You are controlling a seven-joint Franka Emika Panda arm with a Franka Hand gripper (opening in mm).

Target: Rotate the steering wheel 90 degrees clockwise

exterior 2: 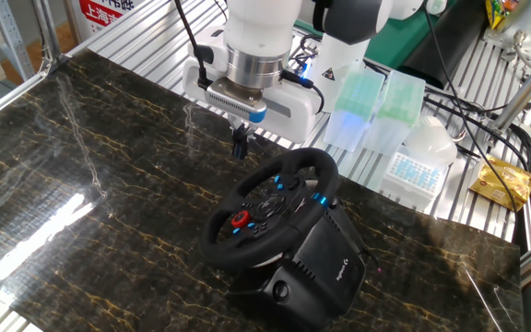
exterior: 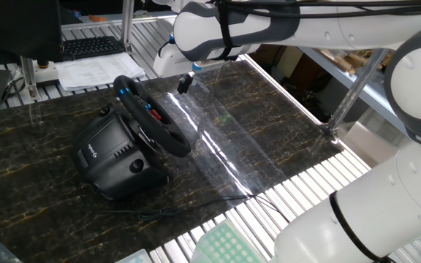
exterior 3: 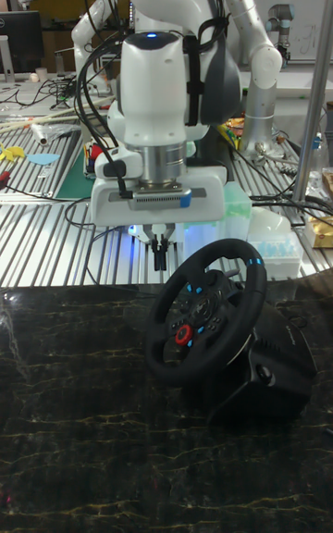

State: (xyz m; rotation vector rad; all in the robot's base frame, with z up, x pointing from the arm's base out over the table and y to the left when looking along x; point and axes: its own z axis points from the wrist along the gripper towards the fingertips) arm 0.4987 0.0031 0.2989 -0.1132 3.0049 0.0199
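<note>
The steering wheel (exterior: 156, 121) (exterior 2: 267, 209) (exterior 3: 205, 313) is black with blue and red marks on its hub. It is mounted tilted on a bulky black housing (exterior: 110, 157) (exterior 2: 325, 267) on the dark marble table. My gripper (exterior: 184, 84) (exterior 2: 240, 144) (exterior 3: 162, 254) hangs just beyond the wheel's upper rim, close to it but apart. Its thin black fingers are pressed together and hold nothing.
A thin cable (exterior: 196, 204) runs across the table in front of the housing. Green and white tip boxes (exterior 2: 367, 106) stand on the metal rack behind the wheel. A keyboard (exterior: 90, 47) and papers (exterior: 93, 71) lie at the back. A metal post (exterior: 346, 102) stands at the table's edge.
</note>
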